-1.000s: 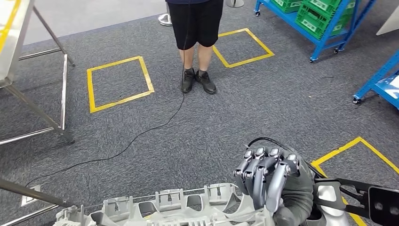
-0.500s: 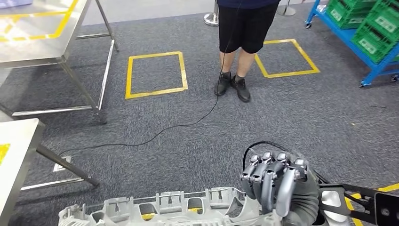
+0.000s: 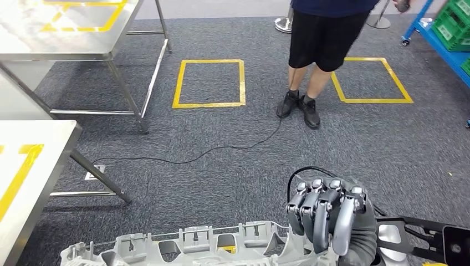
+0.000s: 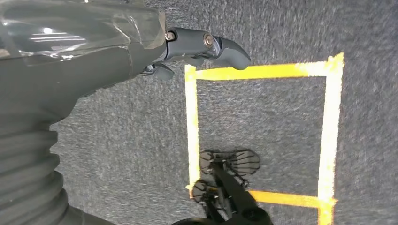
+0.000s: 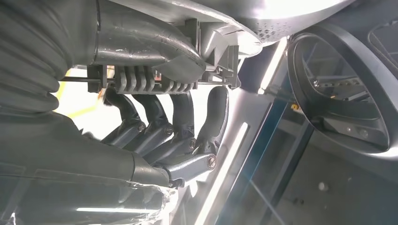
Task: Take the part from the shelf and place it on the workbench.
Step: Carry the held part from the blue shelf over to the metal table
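Item: grey plastic part (image 3: 199, 246), long and ribbed, carried low in front of the body over the carpet; your right hand (image 3: 328, 215) is clenched over its right end, the fingers (image 5: 180, 123) hooked round its edge. Left hand (image 4: 141, 47): hanging above the carpet, holding nothing that you can see; whether its fingers are spread or curled you cannot tell. To the part's left: steel workbench (image 3: 27, 166) with a yellow stripe, near; beyond it a second steel table (image 3: 72, 33). Ahead of the part: black cable (image 3: 210, 149), yellow floor square (image 3: 210, 82), a person's legs (image 3: 307, 83). Change over the last second: the view has swung and the workbench has come into sight, so you are judged close to the set-down.
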Motion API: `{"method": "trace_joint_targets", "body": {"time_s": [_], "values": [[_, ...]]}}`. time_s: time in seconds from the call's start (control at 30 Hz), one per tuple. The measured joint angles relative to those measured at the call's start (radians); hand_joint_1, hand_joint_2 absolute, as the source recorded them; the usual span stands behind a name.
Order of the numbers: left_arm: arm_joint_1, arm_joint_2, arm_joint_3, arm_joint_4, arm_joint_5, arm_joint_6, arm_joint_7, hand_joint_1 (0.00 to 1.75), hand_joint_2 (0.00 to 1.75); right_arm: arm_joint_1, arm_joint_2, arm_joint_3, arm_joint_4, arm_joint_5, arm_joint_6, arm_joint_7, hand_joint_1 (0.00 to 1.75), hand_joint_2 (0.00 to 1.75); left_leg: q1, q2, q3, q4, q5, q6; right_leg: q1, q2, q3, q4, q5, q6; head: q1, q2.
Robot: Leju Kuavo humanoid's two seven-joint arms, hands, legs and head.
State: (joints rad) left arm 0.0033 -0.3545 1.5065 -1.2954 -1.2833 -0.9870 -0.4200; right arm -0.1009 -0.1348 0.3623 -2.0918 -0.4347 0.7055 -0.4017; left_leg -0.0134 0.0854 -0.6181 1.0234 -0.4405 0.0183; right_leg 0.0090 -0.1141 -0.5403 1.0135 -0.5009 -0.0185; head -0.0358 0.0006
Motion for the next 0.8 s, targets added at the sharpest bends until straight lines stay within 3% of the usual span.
{"method": "trace_joint_targets", "body": {"time_s": [0.07,0.13,0.2,0.27,0.3,0.33,0.4,0.43,0.5,0.53,0.57,0.63,0.7,0.77,0.8], "values": [[0.003,0.001,0.0,0.0,0.006,0.003,0.004,0.0,1.75,0.002,0.002,-0.001,0.0,-0.001,0.004,0.0,1.54,1.75,0.001,-0.025,0.006,-0.009,0.003,0.007,-0.002,-0.016,0.005,-0.001,-0.006,0.009,0.0,0.0],[0.003,-0.001,0.0,0.0,0.013,0.008,0.007,0.0,1.75,0.004,0.004,-0.002,0.0,-0.002,0.008,0.0,1.54,1.75,0.008,-0.053,0.024,-0.028,0.013,0.016,-0.005,0.022,-0.004,0.032,-0.025,0.013,0.002,0.0],[-0.003,-0.003,0.0,0.001,0.016,0.013,0.008,0.0,1.75,0.007,0.003,-0.003,0.002,-0.002,0.012,0.0,1.54,1.75,0.013,-0.083,0.036,-0.037,0.018,0.022,-0.009,0.085,-0.057,0.143,-0.07,0.01,0.007,0.0],[-0.006,-0.004,0.0,0.004,0.016,0.018,0.01,0.0,1.75,0.012,0.002,-0.003,0.004,-0.002,0.013,0.0,1.54,1.75,0.014,-0.116,0.036,-0.037,0.017,0.022,-0.014,0.107,-0.13,0.265,-0.107,0.013,0.009,0.0],[-0.005,-0.005,0.0,0.006,0.017,0.021,0.012,0.0,1.75,0.014,0.001,-0.003,0.005,-0.001,0.013,0.0,1.54,1.75,0.015,-0.133,0.037,-0.036,0.017,0.022,-0.017,0.109,-0.148,0.285,-0.104,0.02,0.009,0.0],[-0.005,-0.005,0.0,0.008,0.017,0.024,0.014,0.0,1.75,0.015,0.001,-0.003,0.005,0.0,0.013,0.001,1.54,1.75,0.016,-0.151,0.038,-0.036,0.015,0.02,-0.021,0.111,-0.147,0.262,-0.084,0.031,0.009,0.0],[-0.004,-0.006,0.0,0.012,0.02,0.029,0.017,0.0,1.75,0.016,-0.001,-0.002,0.006,0.003,0.013,0.001,1.54,1.75,0.019,-0.185,0.04,-0.031,0.011,0.013,-0.03,0.132,-0.096,0.125,-0.013,0.053,0.009,0.0],[-0.004,-0.006,0.0,0.014,0.023,0.031,0.018,0.0,1.75,0.017,-0.002,-0.002,0.006,0.004,0.013,0.001,1.54,1.75,0.019,-0.199,0.039,-0.026,0.007,0.007,-0.033,0.149,-0.069,0.061,0.017,0.057,0.01,0.0],[-0.002,-0.006,0.0,0.018,0.036,0.037,0.027,0.0,1.75,0.017,-0.003,-0.002,0.008,0.005,0.013,0.001,1.54,1.75,0.018,-0.219,0.032,-0.019,0.001,-0.005,-0.032,0.169,-0.044,0.004,0.043,0.046,0.011,0.0],[0.0,-0.007,0.0,0.02,0.047,0.039,0.036,0.0,1.75,0.017,-0.004,-0.001,0.009,0.005,0.014,0.0,1.54,1.75,0.018,-0.227,0.028,-0.018,0.001,-0.01,-0.028,0.165,-0.043,0.004,0.043,0.037,0.012,0.0],[0.001,-0.007,0.0,0.022,0.058,0.04,0.046,0.0,1.75,0.017,-0.004,-0.001,0.011,0.005,0.014,0.0,1.54,1.75,0.02,-0.23,0.025,-0.018,0.0,-0.014,-0.028,0.156,-0.042,0.004,0.044,0.03,0.011,0.0],[0.002,-0.008,0.001,0.028,0.07,0.042,0.059,0.0,1.75,0.017,-0.005,-0.001,0.013,0.006,0.014,0.0,1.54,1.75,0.02,-0.19,0.01,0.009,-0.016,-0.022,-0.029,0.137,-0.038,0.002,0.043,0.017,0.008,0.0],[-0.003,-0.008,0.0,0.036,0.069,0.049,0.062,0.0,1.75,0.019,-0.006,-0.001,0.015,0.006,0.014,-0.003,1.54,1.75,0.019,-0.122,-0.042,0.114,-0.067,-0.029,-0.026,0.114,-0.032,0.0,0.038,0.006,0.004,0.0],[-0.006,-0.009,0.0,0.046,0.059,0.057,0.06,0.0,1.75,0.023,-0.007,-0.001,0.017,0.006,0.015,-0.006,1.54,1.75,0.022,-0.094,-0.116,0.252,-0.12,-0.032,-0.019,0.089,-0.03,0.0,0.033,-0.001,0.002,0.0],[-0.005,-0.009,0.0,0.05,0.053,0.062,0.058,0.0,1.75,0.026,-0.007,-0.002,0.019,0.006,0.015,-0.007,1.54,1.75,0.023,-0.092,-0.138,0.286,-0.125,-0.032,-0.016,0.076,-0.029,0.0,0.03,-0.003,0.002,0.0]]}}
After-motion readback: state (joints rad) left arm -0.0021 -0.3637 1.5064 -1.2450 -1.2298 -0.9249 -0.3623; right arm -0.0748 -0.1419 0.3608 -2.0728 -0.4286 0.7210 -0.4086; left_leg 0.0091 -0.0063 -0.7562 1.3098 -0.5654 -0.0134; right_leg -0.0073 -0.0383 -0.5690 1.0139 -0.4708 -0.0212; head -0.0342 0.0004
